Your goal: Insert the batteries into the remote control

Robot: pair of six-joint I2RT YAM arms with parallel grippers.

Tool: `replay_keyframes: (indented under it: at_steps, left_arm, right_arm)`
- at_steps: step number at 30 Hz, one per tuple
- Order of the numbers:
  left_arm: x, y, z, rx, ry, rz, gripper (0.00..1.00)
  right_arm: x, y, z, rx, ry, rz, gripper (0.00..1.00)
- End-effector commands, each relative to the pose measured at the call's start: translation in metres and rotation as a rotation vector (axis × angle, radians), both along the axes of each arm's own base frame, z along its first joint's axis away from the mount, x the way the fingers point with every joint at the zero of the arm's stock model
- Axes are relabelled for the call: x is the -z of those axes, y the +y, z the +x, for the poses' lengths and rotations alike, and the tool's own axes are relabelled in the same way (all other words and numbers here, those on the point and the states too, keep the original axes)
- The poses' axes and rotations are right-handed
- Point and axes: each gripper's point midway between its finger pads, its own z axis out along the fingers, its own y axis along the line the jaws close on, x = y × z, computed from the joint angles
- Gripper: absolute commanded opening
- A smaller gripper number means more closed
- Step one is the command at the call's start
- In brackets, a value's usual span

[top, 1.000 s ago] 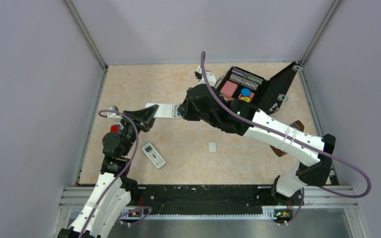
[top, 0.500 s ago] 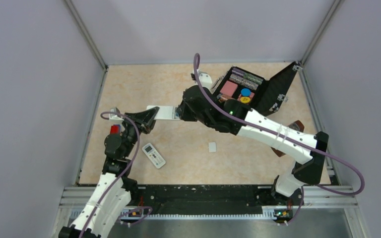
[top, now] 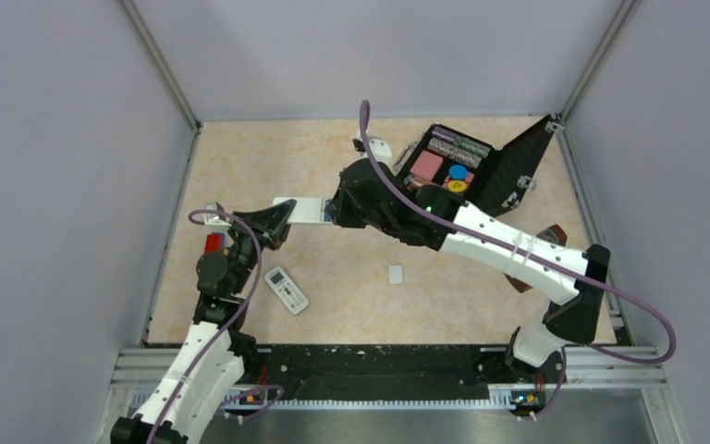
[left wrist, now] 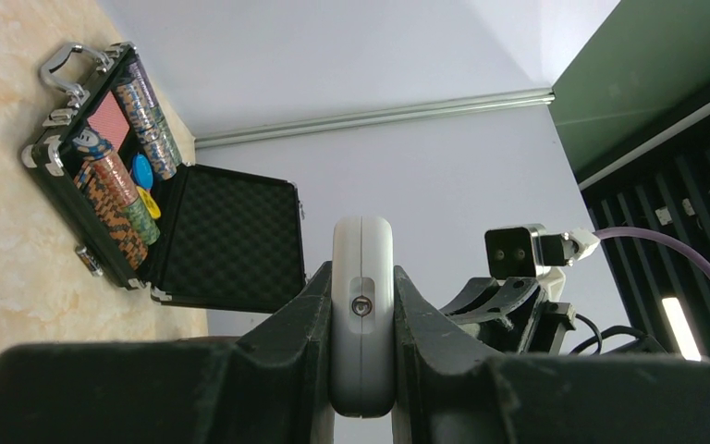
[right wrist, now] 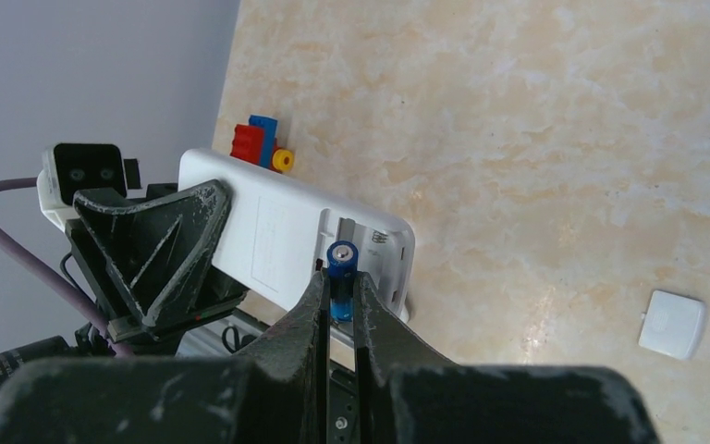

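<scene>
The remote control [top: 303, 209] was up off the counter [top: 351, 305], clamped across its narrow edges by the left hand [top: 275, 220], whose fingers pressed flat against its sides. Its plain white back faced the other arm, and the battery compartment [right wrist: 362, 242] at its free end was uncovered. The right hand [right wrist: 340, 289] was pinched nearly closed on a single battery [right wrist: 341, 262], a small blue cylinder with a bright metal cap. The battery stood end-up right at the mouth of the compartment; whether it touched the contacts I could not tell.

The remote looked like hard, smooth moulded plastic with rounded corners. I'd judge it light, stiff, and slick enough to pivot in a side grip if pushed hard at the far end. Taking hold away from the open end seemed sensible, since it left the compartment free. The battery, I'd guess, was dense for its size, rigid, glossy-wrapped and prone to twist out of flat pads. Holding it across its waist with one end exposed suited it.

A small white square piece [top: 396, 274], probably the compartment cover, lay on the mottled beige counter, well apart. A second remote [top: 287, 289] lay face-up nearer the left arm's base. An open black foam-lined case [top: 518, 166] of chips sat at the far right.
</scene>
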Motion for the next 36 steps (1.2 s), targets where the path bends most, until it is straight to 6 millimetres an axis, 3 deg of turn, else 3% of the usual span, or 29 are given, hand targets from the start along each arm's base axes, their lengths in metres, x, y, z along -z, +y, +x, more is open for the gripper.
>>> replay_keyframes:
  at_steps: [1,14,19,36]
  left_arm:
    - [-0.028,0.003,-0.007,-0.003,-0.105,-0.056,0.00]
    - [-0.027,0.003,-0.008,0.009,-0.100,-0.082,0.00]
    - [-0.025,0.003,-0.008,0.008,-0.093,-0.081,0.00]
    - [-0.026,0.005,-0.007,-0.005,-0.092,-0.077,0.00]
  right_arm:
    - [-0.002,0.007,-0.008,-0.054,0.030,0.037,0.00]
    - [-0.002,0.013,-0.007,-0.084,0.049,0.023,0.11]
    - [-0.001,0.009,-0.005,-0.071,0.048,0.011,0.17]
    - [-0.018,-0.004,-0.003,-0.034,0.038,0.022,0.27]
